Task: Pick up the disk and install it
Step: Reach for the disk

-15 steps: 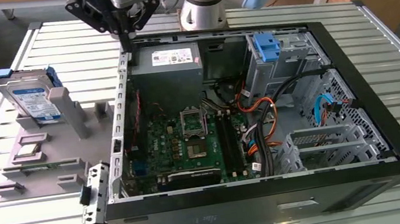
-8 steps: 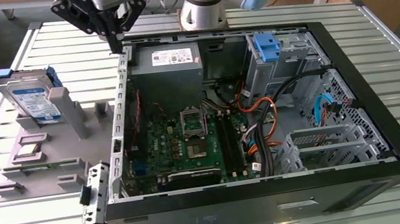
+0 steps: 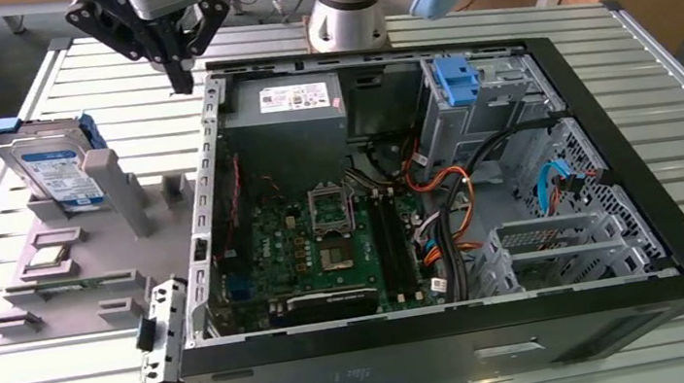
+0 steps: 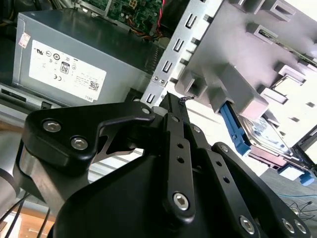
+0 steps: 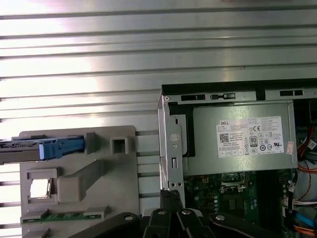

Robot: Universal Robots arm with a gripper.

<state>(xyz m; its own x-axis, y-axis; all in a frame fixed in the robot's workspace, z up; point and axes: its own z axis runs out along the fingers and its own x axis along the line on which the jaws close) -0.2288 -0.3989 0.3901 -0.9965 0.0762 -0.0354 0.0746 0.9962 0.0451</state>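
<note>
The disk (image 3: 52, 168), a silver drive with a blue-and-white label in a blue carrier, stands on edge in a grey holder (image 3: 78, 273) at the exterior view's left, beside the open computer case. My gripper (image 3: 180, 79) hangs above the case's back left corner, to the right of the disk and apart from it. Its black fingers are shut together with nothing between them. In the second wrist view the gripper (image 4: 171, 101) points toward the case edge, with the disk (image 4: 267, 136) off to one side. The first wrist view shows the disk (image 5: 59, 148) edge-on in the holder (image 5: 99, 188).
The open computer case (image 3: 658, 211) lies on a slatted metal table. Inside are a grey power supply (image 3: 291, 95), a motherboard, cables and an empty blue bracket (image 3: 453, 80) at the back bay. The robot's base stands behind the case.
</note>
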